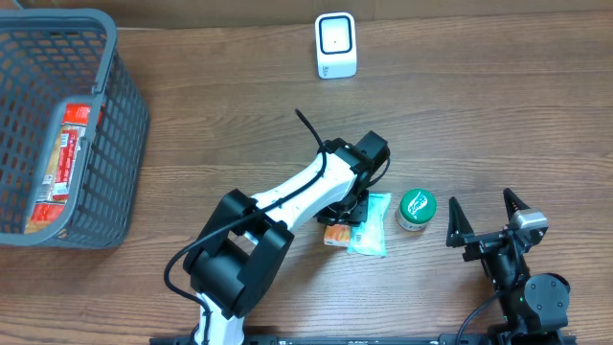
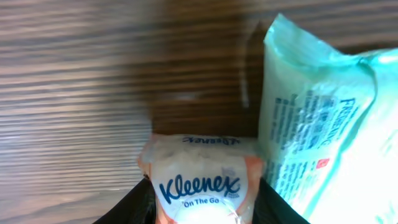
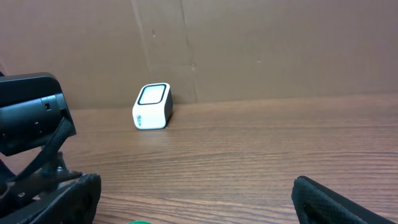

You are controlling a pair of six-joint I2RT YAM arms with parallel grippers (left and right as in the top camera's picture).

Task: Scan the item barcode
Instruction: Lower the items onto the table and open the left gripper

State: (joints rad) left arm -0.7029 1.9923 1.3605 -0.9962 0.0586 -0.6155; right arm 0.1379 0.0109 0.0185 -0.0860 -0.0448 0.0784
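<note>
The left gripper sits just right of the frame's centre in the overhead view, pointing down at the table. Its fingers pinch a Kleenex pack from both sides. In the left wrist view the pack fills the bottom centre, with its "On The Go" label facing the camera. Seen from overhead, the pack lies on the wood just below the gripper.

A mint-green wipes pack lies right beside it, touching or nearly so. It takes up the right side of the left wrist view. A small tub with a green lid stands just right of the wipes.

The right gripper is at the lower right, near the tub but apart from it. Its fingers are spread wide and hold nothing.

The scanner, a small white box, stands upright at the top centre, well apart from the Kleenex pack. The right wrist view shows it at centre left.

A grey basket fills the upper left, with red and orange packets inside.
</note>
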